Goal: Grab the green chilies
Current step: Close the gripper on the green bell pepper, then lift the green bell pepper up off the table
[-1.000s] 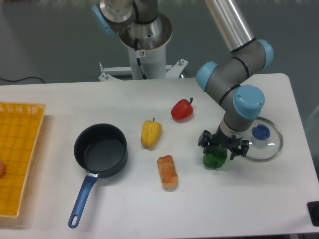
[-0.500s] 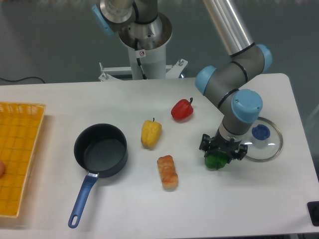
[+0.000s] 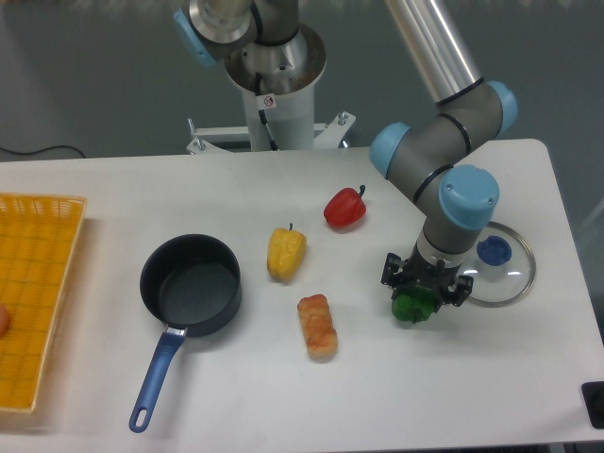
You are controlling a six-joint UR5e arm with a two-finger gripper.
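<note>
Gripper (image 3: 424,285) position: low over the white table (image 3: 283,396), at its right-hand part, with the black two-finger assembly pointing straight down. I see the glossy dark-green, lobed green chilies (image 3: 413,307) directly beneath it, the upper half hidden by the gripper body and only the lower lobes showing. The jaws stand on either side of the vegetable and narrow around it; I cannot tell from this view whether the pads actually press on its skin, nor whether it rests on the table or is raised off it.

Adjacent items: a round glass lid with a blue knob (image 3: 495,257) lies just beside the gripper on the right in this view, partly behind the arm's wrist. A red pepper with a dark stem (image 3: 345,208) sits further back, near the arm. A yellow pepper (image 3: 286,252) and an orange-brown bread-like roll (image 3: 317,326) lie near the table's middle. A dark saucepan with a blue handle (image 3: 189,286) stands left of them, and a yellow mesh basket (image 3: 33,293) occupies the left edge.
</note>
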